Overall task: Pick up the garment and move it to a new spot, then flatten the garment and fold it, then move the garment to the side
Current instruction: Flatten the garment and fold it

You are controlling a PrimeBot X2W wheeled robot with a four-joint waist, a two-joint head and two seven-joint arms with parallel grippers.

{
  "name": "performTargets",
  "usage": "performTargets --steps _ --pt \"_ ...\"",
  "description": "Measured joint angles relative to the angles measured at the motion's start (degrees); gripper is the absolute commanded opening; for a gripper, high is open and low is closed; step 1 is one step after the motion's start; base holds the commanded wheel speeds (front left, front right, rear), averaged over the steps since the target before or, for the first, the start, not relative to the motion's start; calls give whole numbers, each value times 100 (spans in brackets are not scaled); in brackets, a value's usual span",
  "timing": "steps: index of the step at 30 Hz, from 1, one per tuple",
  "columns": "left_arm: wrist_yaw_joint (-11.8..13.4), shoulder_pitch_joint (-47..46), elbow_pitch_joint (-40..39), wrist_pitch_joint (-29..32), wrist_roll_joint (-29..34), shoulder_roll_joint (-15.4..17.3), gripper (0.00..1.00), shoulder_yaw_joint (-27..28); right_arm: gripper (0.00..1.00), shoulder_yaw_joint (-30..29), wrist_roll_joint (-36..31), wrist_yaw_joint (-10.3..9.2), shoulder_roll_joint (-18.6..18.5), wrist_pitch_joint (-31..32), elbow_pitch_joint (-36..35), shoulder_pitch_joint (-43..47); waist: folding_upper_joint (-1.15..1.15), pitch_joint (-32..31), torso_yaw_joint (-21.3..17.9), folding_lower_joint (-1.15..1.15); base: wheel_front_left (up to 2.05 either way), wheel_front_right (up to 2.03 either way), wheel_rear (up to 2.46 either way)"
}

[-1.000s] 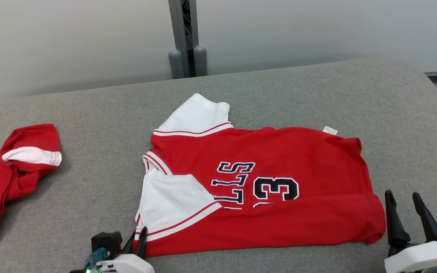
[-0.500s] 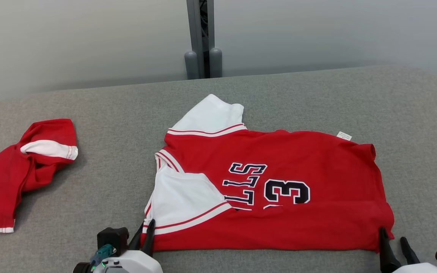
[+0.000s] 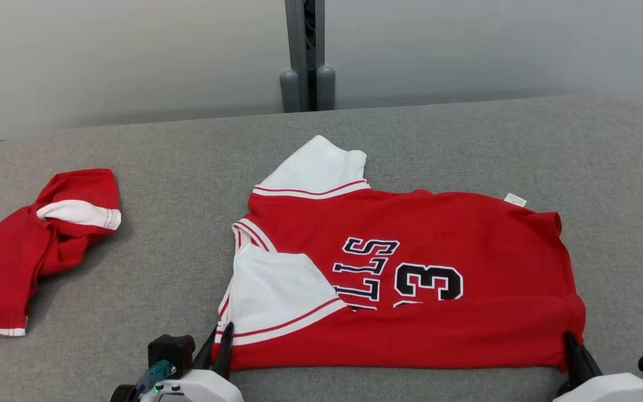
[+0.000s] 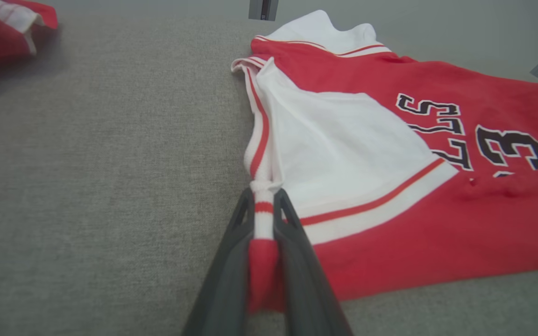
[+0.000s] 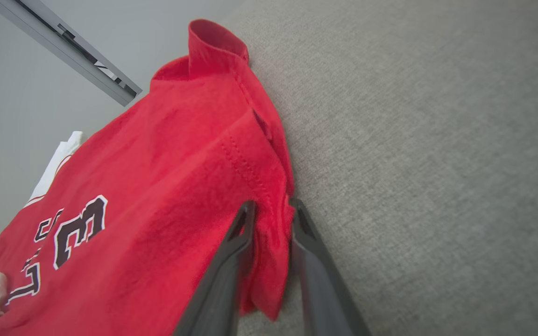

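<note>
Garment [image 3: 438, 223]: a red jersey lying near the middle of the grey bench [image 3: 159, 167], with its near edge close to the bench's front side.

Surroundings: a second red cloth [image 3: 20, 257] with a white band lies crumpled toward the bench's left end, well apart from the garment and from both tools. Behind the bench a grey post [image 3: 305, 56] rises against a pale wall [image 3: 104, 56].

Tools: the left tool [image 3: 221, 335] pinches the garment's near left corner. The left wrist view shows the striped sleeve edge caught between the two fingers of the left tool [image 4: 263, 193]. The right tool [image 3: 572, 340] sits at the near right corner. In the right wrist view its fingers are still closing on a fold of the red hem, so the right tool [image 5: 272, 205] is not yet pinching it.

Appearance: the body is red and the sleeves are white with red stripes. The dark print, letters and a "3" outlined in white, reads sideways in the head view. The collar end points to the robot's left and the hem to its right. The near sleeve is folded in over the chest, while the far sleeve juts toward the wall. A red fold along the near edge covers part of the print. A small white label [image 3: 515, 199] shows at the far right corner.
</note>
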Motion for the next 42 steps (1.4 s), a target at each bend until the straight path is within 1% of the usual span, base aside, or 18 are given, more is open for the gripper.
performTargets --steps 5,6,8,14,17,20,23,29,34,38,39,40,41,42 --pt "23 9 -46 57 -1 26 0 -43 0 131 -151 0 -230 3 -172 -62 0 -1 3 0 0 0 0" --pt "23 9 -46 57 -1 26 0 -43 0 131 -151 0 -230 3 -172 -62 0 -1 3 0 0 0 0" --pt "31 27 -71 105 7 51 0 -88 0 203 -257 0 -357 3 -197 -93 0 -21 10 0 0 0 0" --pt "88 130 -247 248 67 125 0 -183 0 604 -479 1 -880 4 -260 -120 0 -119 96 0 0 0 0" --pt "115 235 -393 312 76 131 0 -252 0 862 -454 1 -1184 103 -320 -142 0 -170 155 0 0 0 0" --pt "141 330 -549 455 125 162 0 -345 0 1131 -300 1 -1474 426 -426 -153 0 -216 217 0 0 0 0" --pt "178 470 -698 662 181 216 0 -449 0 1417 -79 1 -1736 896 -599 -75 0 -278 275 0 0 0 0" --pt "249 825 -1026 1021 220 399 0 -555 0 1769 363 1 -2147 1845 -946 241 0 -401 322 0 0 0 0" --pt "261 1033 -1270 1259 216 509 0 -630 0 1803 679 1 -2372 2450 -1169 452 0 -466 341 0 0 0 0" --pt "286 1111 -1403 1424 198 541 0 -669 0 1713 887 1 -2395 2739 -1303 623 0 -483 344 0 0 0 0" --pt "286 1148 -1412 1481 181 548 9 -686 37 1650 921 1 -2384 2788 -1287 633 0 -484 341 0 0 0 0" --pt "290 1174 -1423 1522 174 552 50 -704 100 1619 927 1 -2384 2847 -1284 638 0 -486 337 0 0 0 0" --pt "297 1179 -1434 1553 171 558 98 -714 100 1588 939 1 -2364 2907 -1281 648 0 -486 332 0 0 0 0" --pt "323 1179 -1457 1585 171 570 100 -715 100 1525 956 1 -2334 2942 -1272 671 0 -486 326 0 0 0 0"
